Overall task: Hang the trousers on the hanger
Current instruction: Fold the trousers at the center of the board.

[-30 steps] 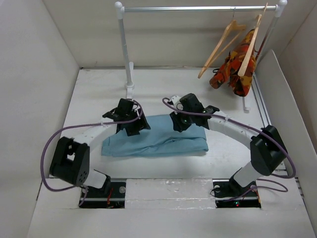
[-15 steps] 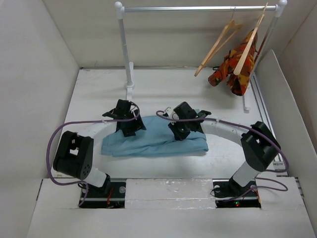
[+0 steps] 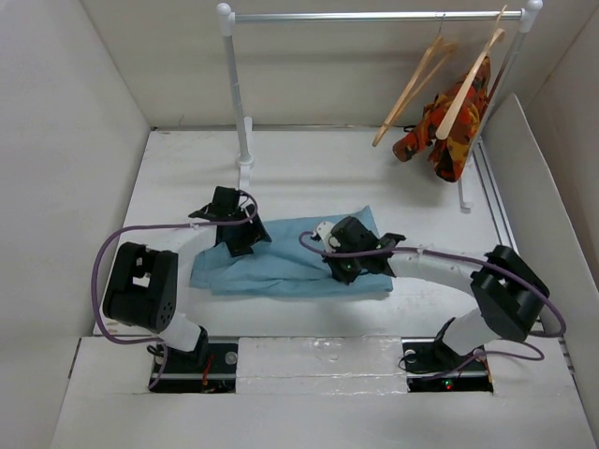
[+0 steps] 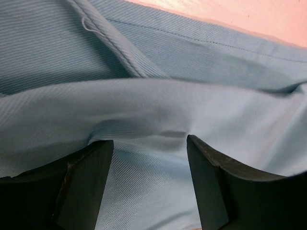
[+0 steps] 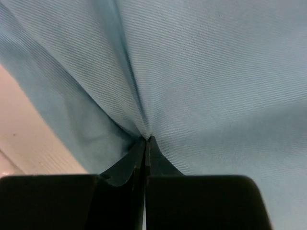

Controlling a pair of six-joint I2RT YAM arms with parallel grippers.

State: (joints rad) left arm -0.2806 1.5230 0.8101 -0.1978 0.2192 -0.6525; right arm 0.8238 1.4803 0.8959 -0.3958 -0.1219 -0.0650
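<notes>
The light-blue trousers [image 3: 281,267] lie flat in a folded heap on the table between the arms. My left gripper [image 3: 241,245] is open at their far left part; in the left wrist view [image 4: 148,143] its fingers [image 4: 86,177] press on the cloth [image 4: 153,105], which bulges between them. My right gripper [image 3: 344,269] is shut on a pinch of the trousers right of middle; the right wrist view [image 5: 147,140] shows the cloth [image 5: 216,72] puckered at the shut tips. The bare wooden hanger [image 3: 412,79] hangs on the rail at the back right.
A white clothes rail [image 3: 374,16] on two posts spans the back. A second wooden hanger [image 3: 463,89] beside the bare one carries orange-red patterned cloth [image 3: 440,131]. White walls close in the table on the left, back and right.
My right gripper has moved nearer over the trousers, dragging cloth with it. My left gripper shifted slightly left. The hangers on the rail swing a little.
</notes>
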